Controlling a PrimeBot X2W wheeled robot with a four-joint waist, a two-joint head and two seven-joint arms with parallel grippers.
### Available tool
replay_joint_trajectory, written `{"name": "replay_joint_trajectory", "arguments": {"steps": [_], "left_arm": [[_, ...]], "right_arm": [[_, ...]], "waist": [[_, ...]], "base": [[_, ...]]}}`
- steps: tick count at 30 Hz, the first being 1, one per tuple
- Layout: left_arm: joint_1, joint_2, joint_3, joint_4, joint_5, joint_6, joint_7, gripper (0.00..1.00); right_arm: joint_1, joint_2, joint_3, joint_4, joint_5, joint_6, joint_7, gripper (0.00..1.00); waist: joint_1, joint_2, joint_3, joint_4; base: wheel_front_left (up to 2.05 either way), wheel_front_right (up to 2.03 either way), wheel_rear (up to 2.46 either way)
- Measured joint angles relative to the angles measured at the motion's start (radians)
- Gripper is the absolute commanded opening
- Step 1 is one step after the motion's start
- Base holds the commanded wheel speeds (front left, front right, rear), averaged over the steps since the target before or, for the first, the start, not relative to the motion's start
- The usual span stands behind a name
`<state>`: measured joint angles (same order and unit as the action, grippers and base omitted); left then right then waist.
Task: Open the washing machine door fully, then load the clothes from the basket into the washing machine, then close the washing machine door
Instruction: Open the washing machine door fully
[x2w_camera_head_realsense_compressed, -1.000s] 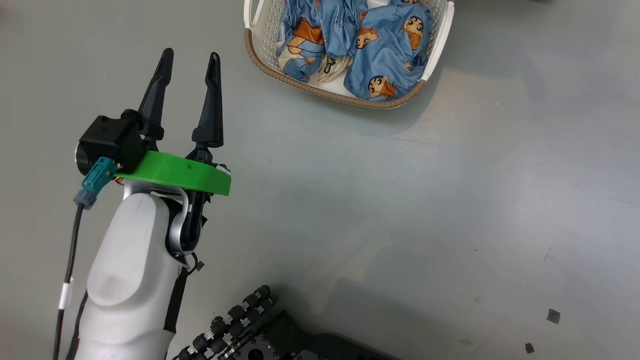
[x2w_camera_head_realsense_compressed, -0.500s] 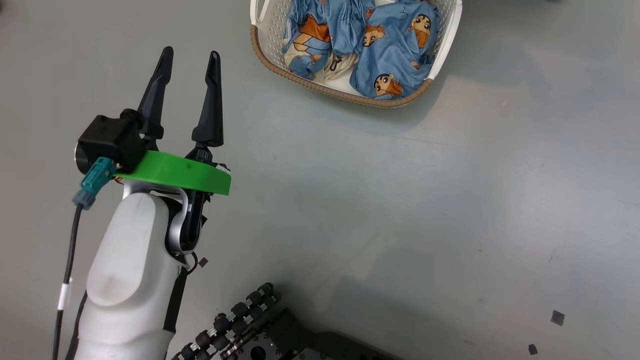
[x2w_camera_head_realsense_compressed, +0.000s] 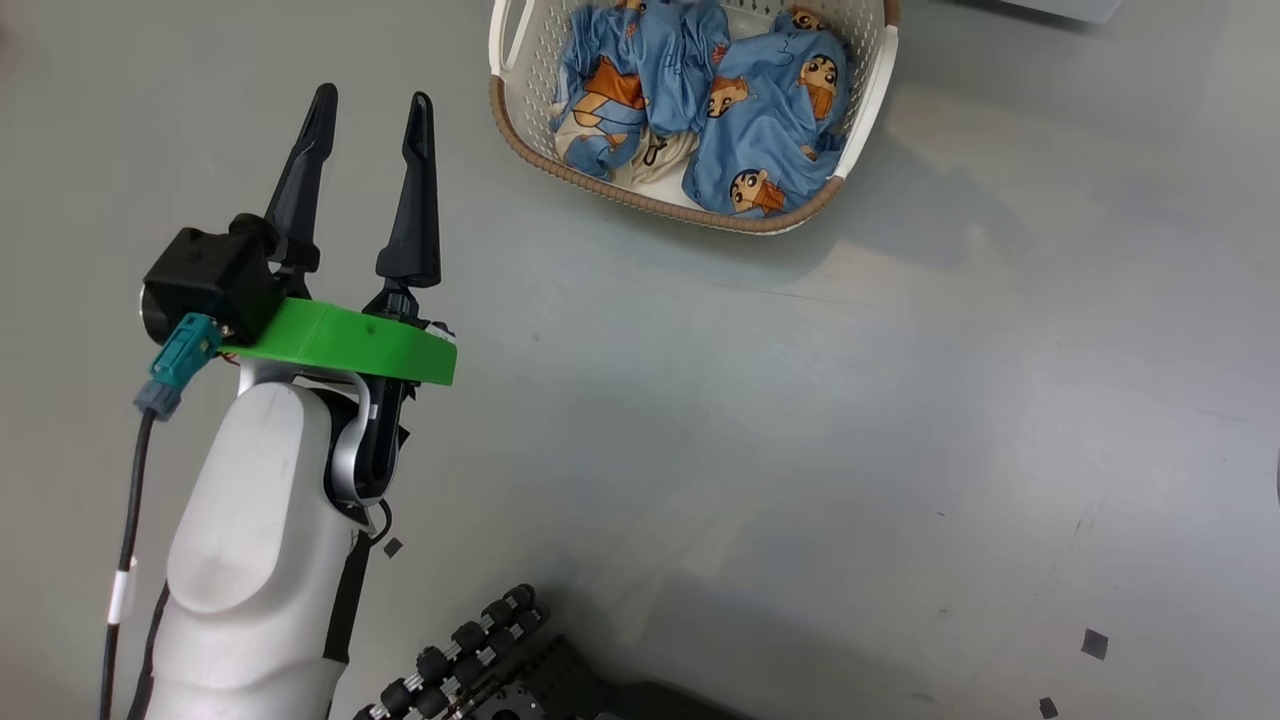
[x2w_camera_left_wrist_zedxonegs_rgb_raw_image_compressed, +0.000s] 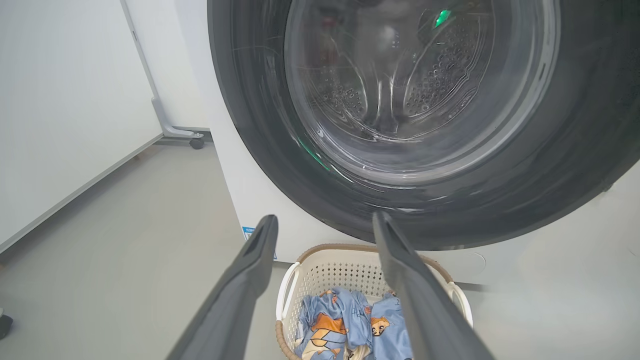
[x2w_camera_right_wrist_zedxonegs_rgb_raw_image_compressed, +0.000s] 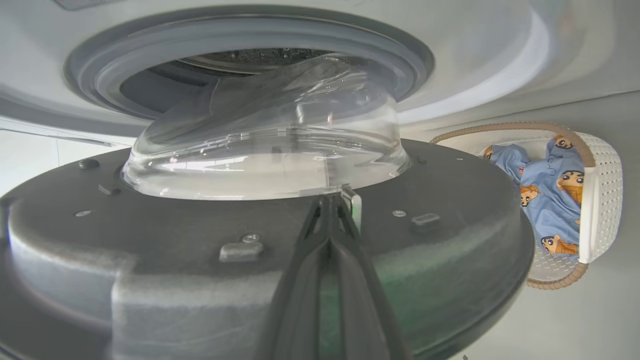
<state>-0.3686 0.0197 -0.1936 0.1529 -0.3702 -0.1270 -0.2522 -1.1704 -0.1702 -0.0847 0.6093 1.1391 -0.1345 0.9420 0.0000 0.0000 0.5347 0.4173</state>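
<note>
Head view has shifted, showing slightly more basket (x2w_camera_head_realsense_compressed: 866, 98)

left gripper (x2w_camera_head_realsense_compressed: 365, 100) open, right gripper (x2w_camera_right_wrist_zedxonegs_rgb_raw_image_compressed: 330, 200) closed

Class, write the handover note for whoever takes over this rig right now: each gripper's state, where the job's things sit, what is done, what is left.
Left gripper: open, empty, above the floor beside the basket.
Right gripper: shut, tips at the inner face of the washing machine door, by its glass bowl.
Clothes: in the basket, in front of the washing machine.
Done: door partly open.
Left: open it fully, load the clothes, close the door.
</note>
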Motion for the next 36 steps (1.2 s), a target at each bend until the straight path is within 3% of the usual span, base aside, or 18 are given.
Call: {"name": "replay_joint_trajectory", "arguments": {"steps": [21, 36], "left_arm": [[0.021, 0.000, -0.030, 0.001, 0.011, 0.000, 0.000, 1.00], [0.056, 0.001, -0.056, 0.000, 0.013, 0.000, 0.000, 1.00]], "right_arm": [[0.180, 0.059, 0.103, -0.096, 0.069, 0.011, 0.226, 0.00], [0.330, 0.098, 0.196, -0.233, 0.121, 0.027, 0.298, 0.00]], "waist": [[0.0000, 0.0000, -0.088, -0.021], [0.0000, 0.0000, -0.135, -0.002]], "base": [[0.00, 0.00, 0.00], [0.00, 0.00, 0.00]]}}
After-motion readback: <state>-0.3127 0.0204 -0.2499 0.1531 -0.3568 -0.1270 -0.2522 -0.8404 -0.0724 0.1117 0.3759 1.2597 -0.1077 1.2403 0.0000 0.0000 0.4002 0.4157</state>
